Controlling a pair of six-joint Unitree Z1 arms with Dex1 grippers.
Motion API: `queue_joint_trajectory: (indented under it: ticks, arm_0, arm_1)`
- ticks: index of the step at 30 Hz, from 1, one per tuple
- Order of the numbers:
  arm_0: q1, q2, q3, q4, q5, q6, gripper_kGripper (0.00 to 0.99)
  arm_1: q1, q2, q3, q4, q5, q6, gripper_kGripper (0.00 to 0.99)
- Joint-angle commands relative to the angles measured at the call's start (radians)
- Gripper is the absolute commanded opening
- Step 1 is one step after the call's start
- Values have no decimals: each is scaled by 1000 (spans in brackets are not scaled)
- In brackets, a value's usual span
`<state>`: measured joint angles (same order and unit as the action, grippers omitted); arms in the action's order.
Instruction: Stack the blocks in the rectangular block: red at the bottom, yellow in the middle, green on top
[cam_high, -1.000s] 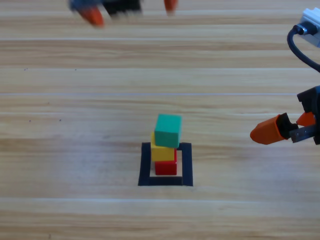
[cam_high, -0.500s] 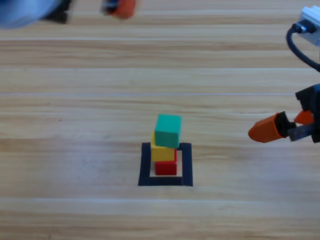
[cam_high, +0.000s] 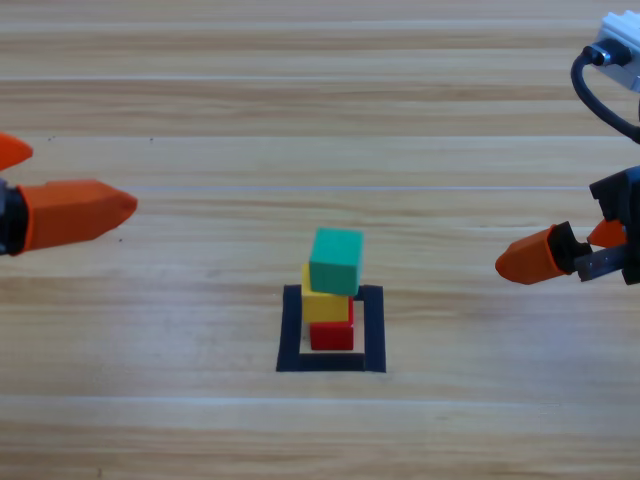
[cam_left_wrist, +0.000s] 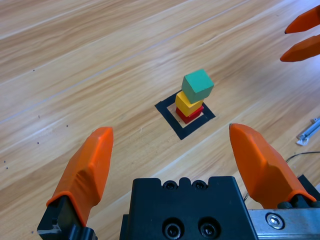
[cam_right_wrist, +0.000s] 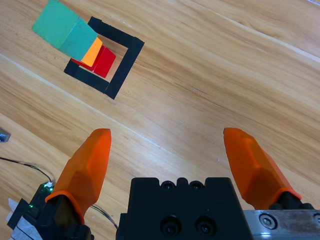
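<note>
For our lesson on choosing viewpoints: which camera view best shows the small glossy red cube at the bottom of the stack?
The high view: the small glossy red cube shows a whole face under the yellow cube. The left wrist view shows it small and distant; the right wrist view shows only part.

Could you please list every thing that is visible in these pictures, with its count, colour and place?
red cube: one, red, inside the tape frame, bottom of the stack.
yellow cube: one, yellow, on the red cube, middle of the stack.
green cube: one, teal-green, on the yellow cube, top of the stack.
tape frame: one, black, on the table around the stack's base.
table: one, light wood, under everything.
left gripper: one, orange jaws open and empty, at the left edge, away from the stack.
right gripper: one, orange jaws open and empty, at the right edge, away from the stack.
</note>
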<state>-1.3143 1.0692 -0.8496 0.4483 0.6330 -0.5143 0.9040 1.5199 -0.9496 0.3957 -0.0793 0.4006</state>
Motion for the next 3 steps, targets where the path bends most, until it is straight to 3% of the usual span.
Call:
queue_joint_trajectory:
  ticks: [1,3]
  arm_0:
    - [-20,34,23,-22,-9,5,990]
    - [-20,43,23,-26,-7,4,990]
  arm_1:
    - [-17,48,28,-15,-7,-3,990]
    - [-17,48,28,-15,-7,-3,990]
